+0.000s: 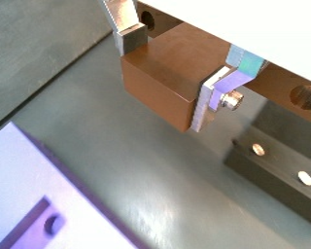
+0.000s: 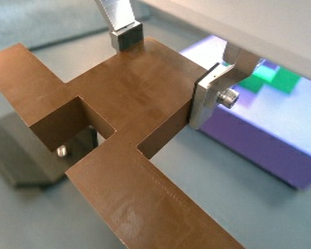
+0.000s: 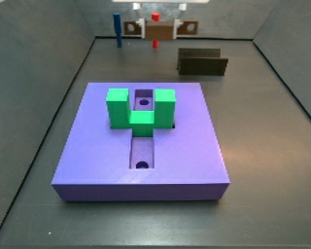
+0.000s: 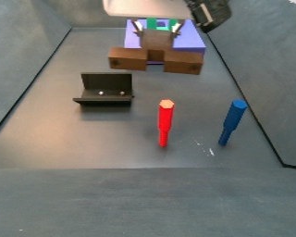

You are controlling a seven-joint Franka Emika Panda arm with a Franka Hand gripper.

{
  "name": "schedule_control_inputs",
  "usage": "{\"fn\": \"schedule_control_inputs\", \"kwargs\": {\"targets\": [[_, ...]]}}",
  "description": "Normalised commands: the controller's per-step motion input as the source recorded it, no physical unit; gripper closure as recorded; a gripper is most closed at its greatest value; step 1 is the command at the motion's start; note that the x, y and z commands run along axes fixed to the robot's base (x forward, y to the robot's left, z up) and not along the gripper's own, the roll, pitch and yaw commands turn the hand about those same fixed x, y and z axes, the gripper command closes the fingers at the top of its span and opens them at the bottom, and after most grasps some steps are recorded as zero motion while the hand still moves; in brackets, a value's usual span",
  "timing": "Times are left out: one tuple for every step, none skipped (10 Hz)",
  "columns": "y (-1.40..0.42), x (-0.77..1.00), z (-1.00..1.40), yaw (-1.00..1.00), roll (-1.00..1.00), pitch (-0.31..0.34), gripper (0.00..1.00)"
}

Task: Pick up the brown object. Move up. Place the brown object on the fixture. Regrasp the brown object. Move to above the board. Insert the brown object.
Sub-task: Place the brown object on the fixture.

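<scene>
Gripper (image 2: 171, 66) fingers (image 1: 224, 86) clamp the brown object (image 2: 125, 107), holding it in the air beyond the fixture (image 4: 104, 91) and short of the board (image 3: 143, 136)

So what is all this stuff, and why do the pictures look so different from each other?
It is a robot arm with a claw called a gripper. Its two silver fingers are squeezing a brown object, a wood-like T-shaped piece, and holding it up in the air.

Two pictures come from small cameras on the arm's wrist, so both wrist views show the fingers and the piece very close. The two side views come from cameras standing beside the table, so everything looks small and far.

On the grey floor lie a big purple board with a green block on it, a small dark fixture, and a red peg and a blue peg standing upright.
</scene>
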Motion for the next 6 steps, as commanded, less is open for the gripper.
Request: {"fn": "schedule_control_inputs", "kwargs": {"targets": [[0.00, 0.83, 0.06, -0.07, -0.61, -0.217, 1.00], [0.00, 0.85, 0.07, -0.07, -0.64, -0.200, 1.00], [0.02, 1.00, 0.04, -0.16, -0.71, 0.000, 1.00], [0.03, 1.00, 0.00, -0.19, -0.67, 0.000, 1.00], [0.07, 1.00, 0.00, -0.15, -0.66, 0.000, 1.00], [0.07, 1.00, 0.00, -0.14, -0.67, 0.000, 1.00]]}}
